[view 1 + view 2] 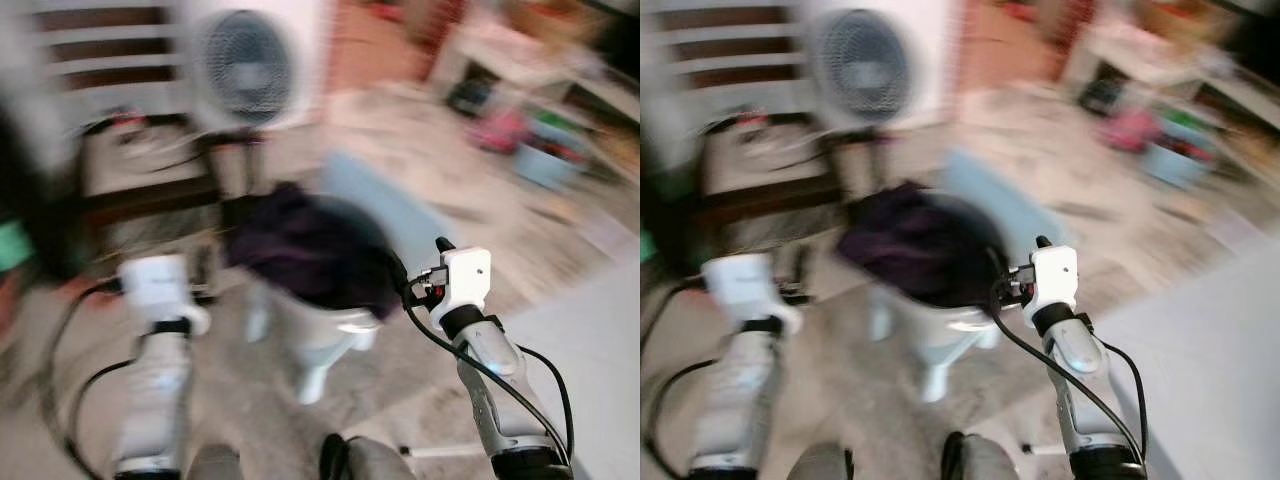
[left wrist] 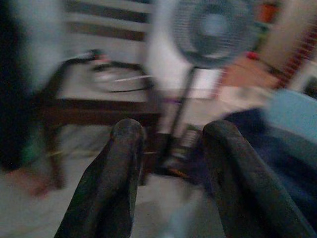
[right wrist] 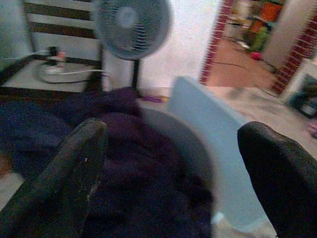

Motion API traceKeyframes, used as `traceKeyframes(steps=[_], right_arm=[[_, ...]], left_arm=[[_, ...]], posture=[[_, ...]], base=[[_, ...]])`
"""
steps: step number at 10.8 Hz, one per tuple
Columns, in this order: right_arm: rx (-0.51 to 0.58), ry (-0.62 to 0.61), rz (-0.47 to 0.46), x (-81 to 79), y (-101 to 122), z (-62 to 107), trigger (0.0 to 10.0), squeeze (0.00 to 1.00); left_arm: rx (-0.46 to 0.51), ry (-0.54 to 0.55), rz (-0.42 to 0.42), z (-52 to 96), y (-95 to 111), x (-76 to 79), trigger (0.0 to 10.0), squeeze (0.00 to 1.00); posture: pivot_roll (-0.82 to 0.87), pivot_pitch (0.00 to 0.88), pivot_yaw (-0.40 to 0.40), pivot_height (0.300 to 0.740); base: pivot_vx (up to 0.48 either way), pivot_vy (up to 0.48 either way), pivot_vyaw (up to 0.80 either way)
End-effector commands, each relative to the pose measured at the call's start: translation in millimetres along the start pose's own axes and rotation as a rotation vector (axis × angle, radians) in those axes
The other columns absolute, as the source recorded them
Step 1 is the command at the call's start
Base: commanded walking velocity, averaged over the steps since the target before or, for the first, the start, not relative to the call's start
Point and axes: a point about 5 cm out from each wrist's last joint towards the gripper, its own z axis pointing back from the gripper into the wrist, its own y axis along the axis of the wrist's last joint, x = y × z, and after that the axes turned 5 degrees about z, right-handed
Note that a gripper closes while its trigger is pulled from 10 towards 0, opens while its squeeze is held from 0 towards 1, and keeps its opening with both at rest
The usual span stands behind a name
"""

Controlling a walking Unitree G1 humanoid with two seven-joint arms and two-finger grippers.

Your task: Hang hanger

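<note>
Motion blur smears a room with a speckled floor (image 1: pixel 400 150), where a pale round tub on light blue legs stands in the middle, with a dark purple garment (image 1: pixel 310 250) in it and over its rim. Behind it a light blue board (image 3: pixel 208 144) leans, just beside the tub's far edge. A pedestal fan (image 1: pixel 240 65) rises against the white wall, near a dark chair (image 2: pixel 99 99) carrying coiled cables. Blurred clutter (image 1: pixel 530 140) in pink and blue lies well apart on the robot's right, below pale shelving.

Both silver arms reach forward. The left gripper (image 2: pixel 173 163) hangs beside the tub on the chair side, its two black fingers (image 2: pixel 111 183) parted with nothing between them. The right gripper (image 3: pixel 178 173) points at the garment from the other side, fingers (image 3: pixel 64 183) spread wide and empty, the cloth just beyond them.

No hanger can be made out through the blur; whether one lies among the dark cloth cannot be told.
</note>
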Motion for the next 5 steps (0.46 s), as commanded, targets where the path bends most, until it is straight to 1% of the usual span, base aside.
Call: traceKeyframes(steps=[1,2,4,5], right_arm=[[0.011,-0.008,0.011,5.3,2.8,1.7,10.0,0.00],[0.007,-0.012,0.020,8.2,3.0,2.0,10.0,0.00],[0.001,-0.019,0.024,10.8,2.9,2.1,10.0,0.00],[0.000,-0.019,0.024,10.9,2.9,2.0,10.0,0.00]], left_arm=[[-0.031,0.027,0.050,-1.0,-5.8,0.7,10.0,0.00],[-0.036,0.082,0.084,-5.0,-6.0,-7.3,10.0,0.00],[-0.011,0.083,0.081,-6.9,-4.1,-7.8,10.0,0.00],[0.010,0.017,0.162,-6.7,-1.9,-3.5,10.0,0.00]], posture=[[-0.05,0.122,-0.124,0.740],[-0.05,0.123,-0.128,0.740],[-0.06,0.125,-0.130,0.740],[-0.06,0.126,-0.131,0.740]], base=[[0.000,0.000,0.00],[0.000,0.000,0.00],[0.000,0.000,0.00],[0.000,0.000,0.00]])
